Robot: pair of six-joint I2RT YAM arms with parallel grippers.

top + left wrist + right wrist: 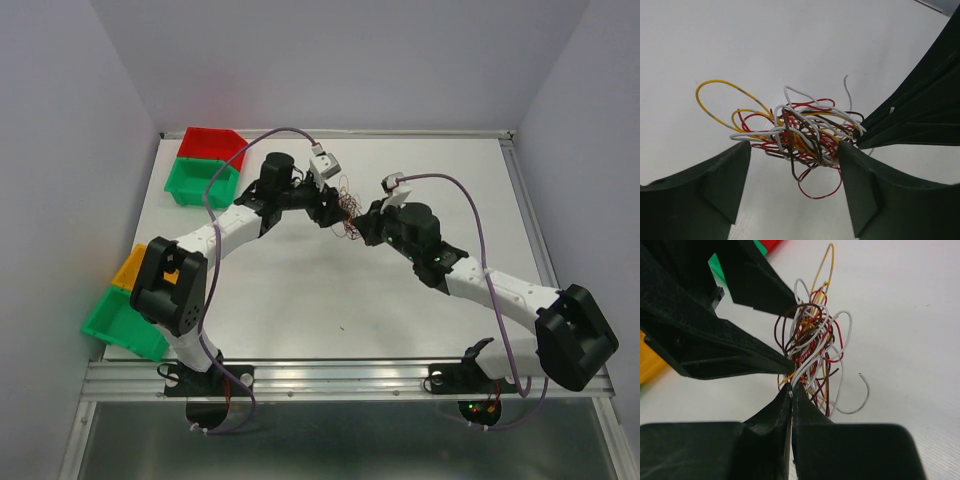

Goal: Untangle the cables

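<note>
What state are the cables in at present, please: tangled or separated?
Tangled: the cables form one knotted clump inside the open left gripper, and the right gripper is shut on a strand at its edge.

Red bin (210,142), green bin (200,182), orange bin (130,268), table (330,300)

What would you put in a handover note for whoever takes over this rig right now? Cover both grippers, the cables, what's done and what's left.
The left gripper is open, its fingers either side of the cables.
The right gripper is shut on strands at the tangle's edge.
The cables are one bunch between both grippers, toward the far side of the table.
Done: nothing separated.
Left: free every strand.
</note>
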